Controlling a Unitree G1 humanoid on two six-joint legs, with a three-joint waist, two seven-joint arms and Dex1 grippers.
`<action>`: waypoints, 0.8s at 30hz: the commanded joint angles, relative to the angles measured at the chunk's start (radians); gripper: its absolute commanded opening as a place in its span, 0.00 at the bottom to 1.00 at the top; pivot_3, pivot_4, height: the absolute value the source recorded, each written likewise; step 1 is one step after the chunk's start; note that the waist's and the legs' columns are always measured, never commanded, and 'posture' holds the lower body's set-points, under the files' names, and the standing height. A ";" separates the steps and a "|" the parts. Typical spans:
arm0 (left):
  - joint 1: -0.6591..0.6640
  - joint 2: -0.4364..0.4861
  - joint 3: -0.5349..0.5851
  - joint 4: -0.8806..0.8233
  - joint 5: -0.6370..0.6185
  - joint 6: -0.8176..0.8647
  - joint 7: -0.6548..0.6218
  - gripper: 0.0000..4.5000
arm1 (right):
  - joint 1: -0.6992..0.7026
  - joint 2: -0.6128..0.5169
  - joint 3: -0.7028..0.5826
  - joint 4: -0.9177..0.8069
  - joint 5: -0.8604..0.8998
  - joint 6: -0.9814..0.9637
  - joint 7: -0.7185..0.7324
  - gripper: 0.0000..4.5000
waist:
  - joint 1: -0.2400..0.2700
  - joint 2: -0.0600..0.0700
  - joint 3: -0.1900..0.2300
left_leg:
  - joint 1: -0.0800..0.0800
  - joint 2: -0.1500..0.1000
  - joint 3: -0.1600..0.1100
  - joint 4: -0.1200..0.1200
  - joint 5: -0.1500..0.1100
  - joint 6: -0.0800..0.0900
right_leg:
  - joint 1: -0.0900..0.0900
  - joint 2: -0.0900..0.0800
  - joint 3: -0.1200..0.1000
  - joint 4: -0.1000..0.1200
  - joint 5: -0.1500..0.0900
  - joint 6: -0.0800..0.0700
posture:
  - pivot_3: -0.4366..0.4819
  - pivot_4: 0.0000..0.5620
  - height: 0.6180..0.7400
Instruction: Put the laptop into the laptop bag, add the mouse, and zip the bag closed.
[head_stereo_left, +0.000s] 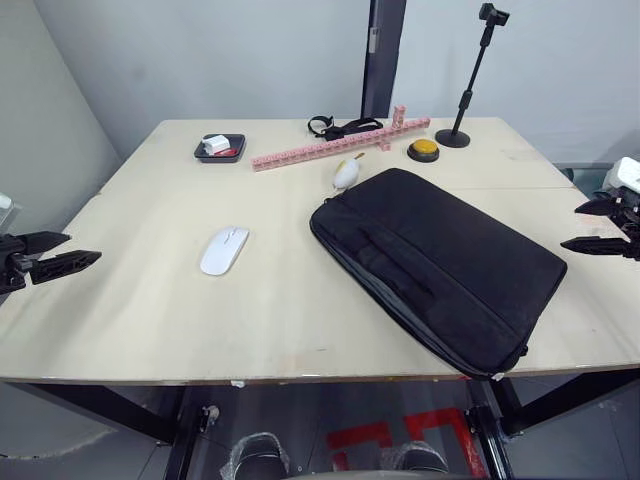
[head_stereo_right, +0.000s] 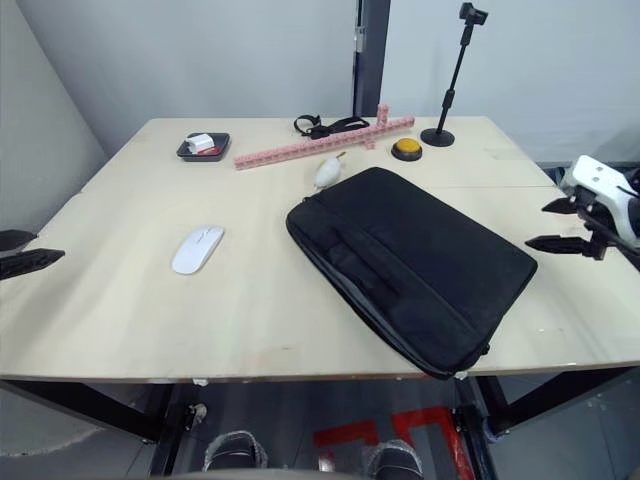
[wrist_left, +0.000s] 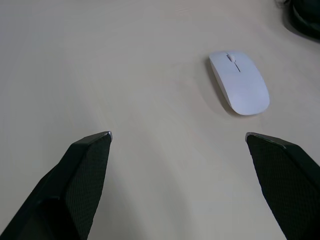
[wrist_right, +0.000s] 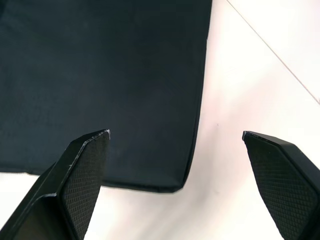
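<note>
The bag (head_stereo_left: 440, 266) lies flat and askew on the counter (head_stereo_left: 150, 300), one corner reaching the near edge on the right side. The left gripper (head_stereo_left: 62, 251) hangs at the counter's left edge, fingers spread wide, holding nothing. The right gripper (head_stereo_left: 600, 226) hovers at the right edge, fingers likewise spread and empty, its wrist view looking down on a corner of the bag. The mouse (head_stereo_left: 224, 250) rests on bare wood left of the bag, apart from it. Beyond the bag, near the far edge, lie a white lump (head_stereo_left: 346, 174), a yellow button (head_stereo_left: 424, 150), a pink strip (head_stereo_left: 335, 146), a black strap (head_stereo_left: 340, 127), a small tray (head_stereo_left: 220, 148) and a stand (head_stereo_left: 470, 85).
</note>
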 joint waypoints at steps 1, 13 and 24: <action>-0.034 0.011 0.002 0.005 0.007 -0.019 0.006 1.00 | -0.001 -0.006 -0.039 -0.055 0.010 0.002 -0.019 0.99 | 0.001 0.000 0.000 | 0.000 0.000 0.000 0.000 0.000 0.000 | 0.000 0.000 0.000 0.000 0.000 0.000 | 0.48 0.27 1.00; -0.015 -0.043 0.076 -0.061 -0.016 -0.008 0.092 1.00 | -0.061 0.190 -0.099 -0.310 0.180 0.155 -0.048 0.99 | -0.012 0.000 0.000 | 0.000 0.000 0.000 -0.001 0.000 0.000 | -0.001 0.000 0.000 0.001 0.000 -0.001 | 0.48 0.27 1.00; 0.256 -0.212 0.265 -0.398 -0.097 0.134 0.224 1.00 | -0.018 0.471 -0.180 -0.813 0.640 0.555 -0.147 0.99 | 0.002 -0.001 -0.001 | 0.001 0.000 0.000 -0.002 0.000 0.000 | -0.001 0.000 0.000 0.000 0.000 -0.001 | 0.48 0.27 1.00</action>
